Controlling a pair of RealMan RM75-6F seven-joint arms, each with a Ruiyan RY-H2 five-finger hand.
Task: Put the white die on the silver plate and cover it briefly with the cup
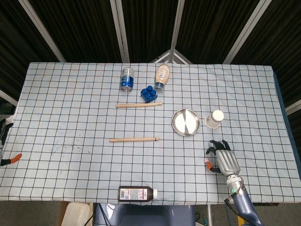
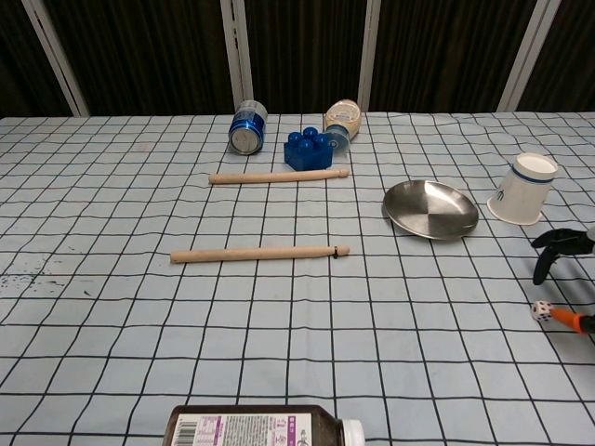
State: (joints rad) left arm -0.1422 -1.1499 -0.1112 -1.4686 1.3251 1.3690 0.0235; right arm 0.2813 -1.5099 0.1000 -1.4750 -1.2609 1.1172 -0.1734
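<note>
The small white die (image 2: 540,311) lies on the checked cloth at the front right, partly hidden behind my right thumb in the head view (image 1: 206,161). My right hand (image 1: 223,159) rests just to the right of it, fingers spread and curved downward, holding nothing; its orange thumb tip (image 2: 576,321) sits right beside the die. The silver plate (image 1: 185,122) (image 2: 430,209) stands bare behind the die. An upside-down white paper cup (image 1: 215,118) (image 2: 522,189) sits to the plate's right. Only a sliver of my left hand (image 1: 5,141) shows at the far left edge, off the table, with nothing in it.
At the back stand a blue can (image 1: 127,78), a lying sauce bottle (image 1: 162,75) and a blue toy brick (image 1: 148,93). Two wooden sticks (image 1: 139,105) (image 1: 134,139) lie mid-table. A brown bottle (image 1: 137,193) lies at the front edge.
</note>
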